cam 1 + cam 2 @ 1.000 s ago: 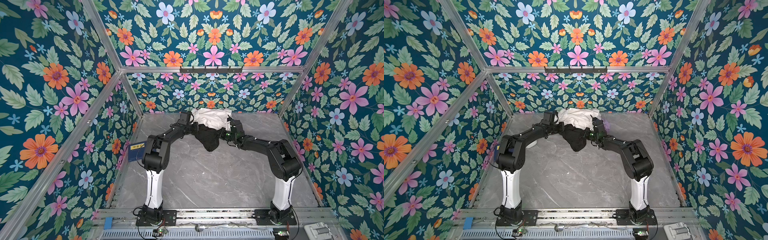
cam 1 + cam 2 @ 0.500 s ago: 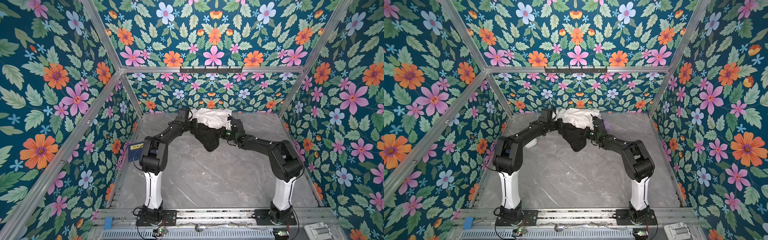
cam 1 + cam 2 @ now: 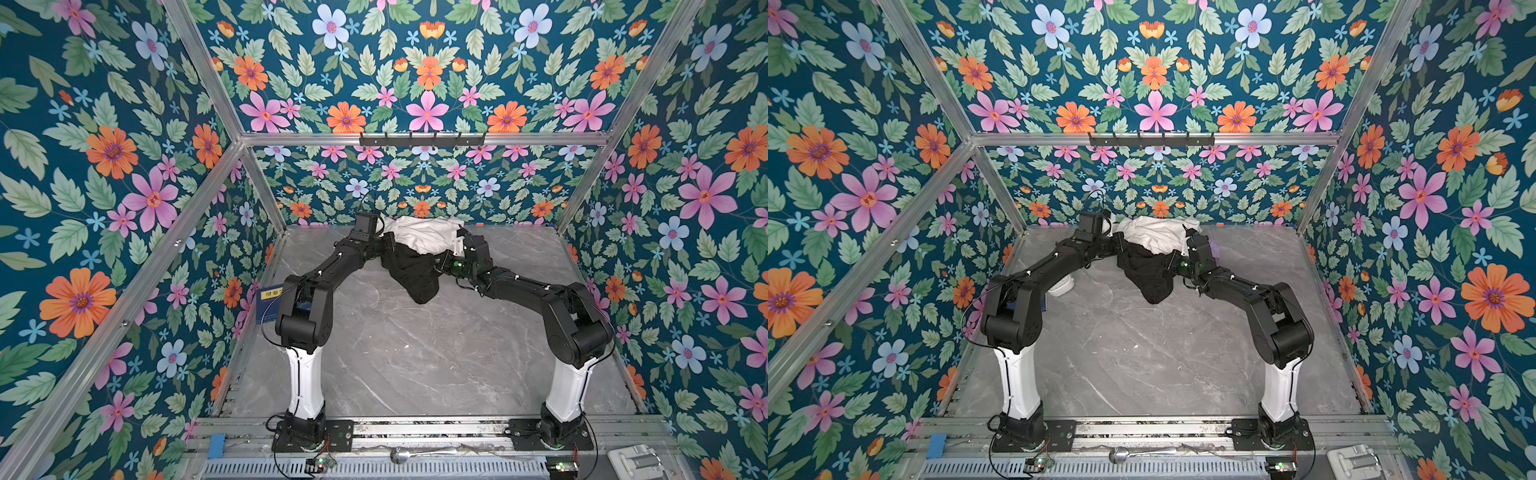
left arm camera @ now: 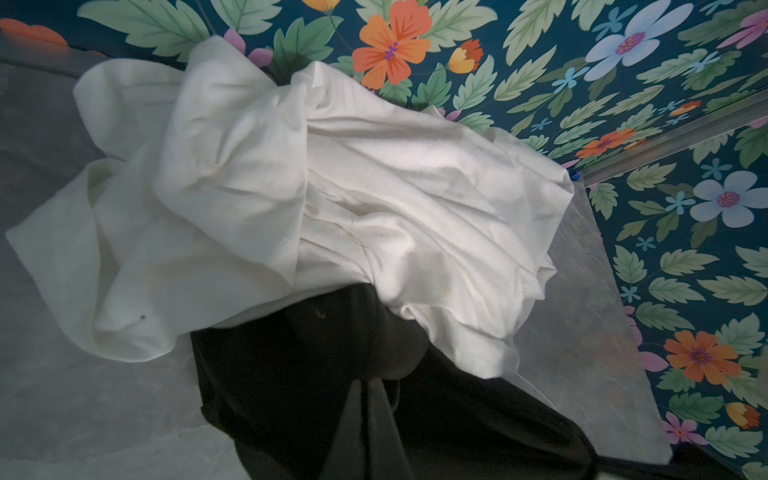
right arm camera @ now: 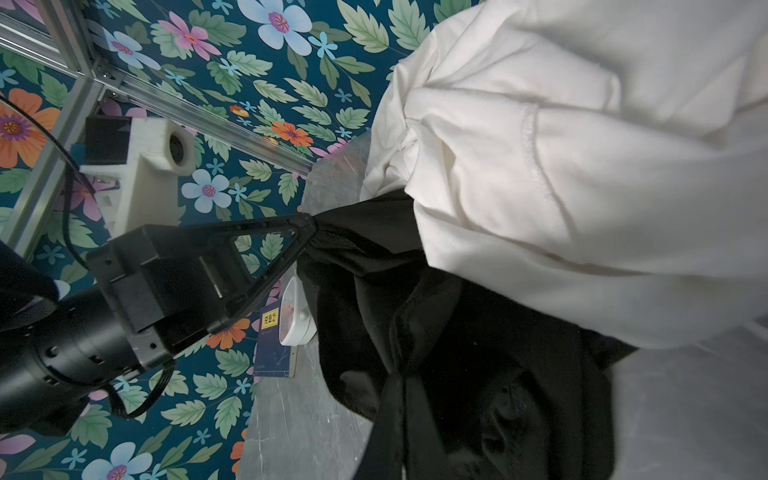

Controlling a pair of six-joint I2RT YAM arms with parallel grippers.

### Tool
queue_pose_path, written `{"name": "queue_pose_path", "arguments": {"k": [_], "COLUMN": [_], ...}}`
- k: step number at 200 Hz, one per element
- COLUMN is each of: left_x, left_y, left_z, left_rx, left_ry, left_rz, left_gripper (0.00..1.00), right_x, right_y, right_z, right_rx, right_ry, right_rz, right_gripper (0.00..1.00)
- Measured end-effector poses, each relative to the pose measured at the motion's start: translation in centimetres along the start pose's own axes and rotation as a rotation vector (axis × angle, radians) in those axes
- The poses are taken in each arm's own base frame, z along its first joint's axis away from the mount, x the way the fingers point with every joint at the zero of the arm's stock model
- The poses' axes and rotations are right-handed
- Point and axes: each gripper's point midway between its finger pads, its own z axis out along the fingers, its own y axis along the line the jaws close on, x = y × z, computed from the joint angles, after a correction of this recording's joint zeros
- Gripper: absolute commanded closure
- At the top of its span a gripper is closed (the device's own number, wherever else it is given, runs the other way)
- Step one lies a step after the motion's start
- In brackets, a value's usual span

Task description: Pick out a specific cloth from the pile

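The pile [image 3: 432, 245] sits at the back of the table against the wall. Its big white cloth [image 3: 419, 235] [image 3: 1152, 233] [image 4: 332, 187] [image 5: 582, 166] lies over the upper part of the black cloth [image 3: 415, 276] [image 3: 1149, 276] [image 4: 282, 374] [image 5: 478, 353]. My left gripper [image 3: 388, 246] [image 3: 1120, 246] [image 4: 368, 380] [image 5: 311, 222] is shut on the black cloth's left edge. My right gripper [image 3: 438, 262] [image 3: 1170, 264] [image 5: 399, 374] is shut on its right edge. The black cloth sags between them, its tip reaching the table. A small lilac cloth [image 3: 1217, 249] peeks out behind the right wrist.
A white plastic object [image 3: 1062, 286] [image 5: 297, 316] and a dark blue booklet [image 3: 268, 306] [image 5: 274, 353] lie by the left wall under the left arm. A black hook rail [image 3: 422, 139] runs along the back wall. A spoon [image 3: 401, 455] rests on the front rail.
My left gripper has risen slightly with its edge of the black cloth. The right gripper has barely shifted. Both grips are unchanged.
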Motion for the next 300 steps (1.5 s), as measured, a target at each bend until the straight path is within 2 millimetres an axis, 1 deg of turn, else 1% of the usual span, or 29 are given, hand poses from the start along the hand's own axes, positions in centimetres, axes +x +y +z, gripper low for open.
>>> {"name": "queue_pose_path", "arguments": {"k": [38, 76, 133, 164, 200, 227, 264, 300], "left_x": [-0.7, -1.0, -1.9, -2.1, -2.3, -2.7, -2.6, -2.9], "left_y": [-0.5, -0.9, -1.6, -1.8, -2.1, -2.4, -2.4, -2.7], "left_z": [-0.4, -0.7, -1.8, -2.1, -2.4, -3.0, -3.0, -3.4], "left_rx": [0.011, 0.019, 0.029, 0.03, 0.034, 0.039, 0.038, 0.043], "left_ry": [-0.016, -0.02, -0.041, -0.043, -0.05, -0.062, -0.058, -0.069], "left_rz": [-0.01, -0.014, -0.008, -0.007, -0.005, -0.001, -0.002, 0.001], "left_gripper": [1.0, 1.0, 1.0, 1.0, 1.0, 1.0, 1.0, 1.0], "right_x": [-0.5, -0.7, -1.0, -1.4, -1.6, -2.0, -2.3, -2.4], "right_y": [0.5, 0.9, 1.4, 1.9, 2.1, 2.7, 3.2, 3.4], "right_z": [-0.4, -0.6, -1.0, -1.3, -1.4, -1.8, -2.1, -2.4], "right_rx": [-0.006, -0.006, -0.007, -0.016, -0.019, -0.03, -0.037, -0.041], "right_ry": [-0.014, -0.014, -0.017, -0.026, -0.029, -0.04, -0.047, -0.052], "right_rz": [-0.006, -0.013, -0.024, -0.029, -0.031, -0.036, -0.04, -0.042], "right_gripper": [1.0, 1.0, 1.0, 1.0, 1.0, 1.0, 1.0, 1.0]}}
